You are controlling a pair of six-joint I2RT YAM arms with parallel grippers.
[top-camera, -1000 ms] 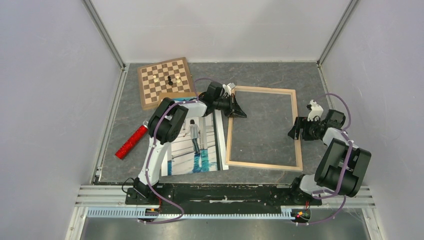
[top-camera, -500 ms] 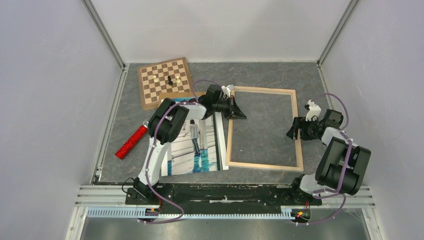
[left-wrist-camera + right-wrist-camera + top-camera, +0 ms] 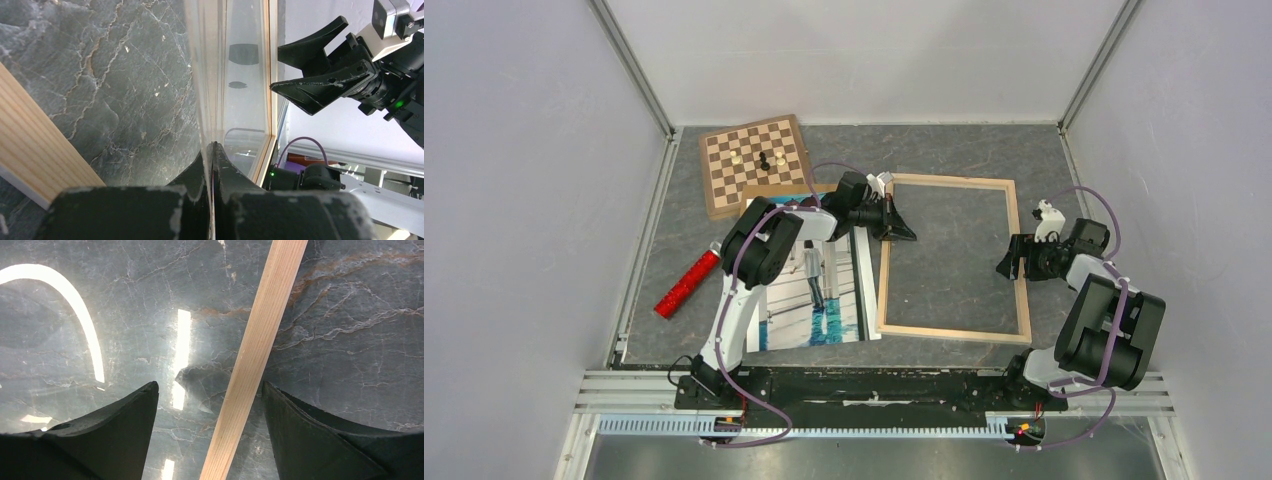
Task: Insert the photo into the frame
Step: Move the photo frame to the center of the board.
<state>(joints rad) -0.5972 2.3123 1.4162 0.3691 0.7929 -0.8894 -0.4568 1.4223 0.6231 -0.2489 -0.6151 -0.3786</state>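
Nearest the arm bases, the photo (image 3: 819,295) is lying face up on the table (image 3: 984,150). It is just left of the frame (image 3: 949,332), not inside it, and the left arm is partly hiding it. A red tube (image 3: 686,285) is lying off to its left. The right gripper (image 3: 209,385) is standing wide open, straddling the frame's right bar without clasping it. Farther back, the left gripper (image 3: 907,233) is pinching what looks like the edge of a clear sheet (image 3: 240,100) at the frame's left bar. The chessboard (image 3: 757,160) is sitting farthest back.
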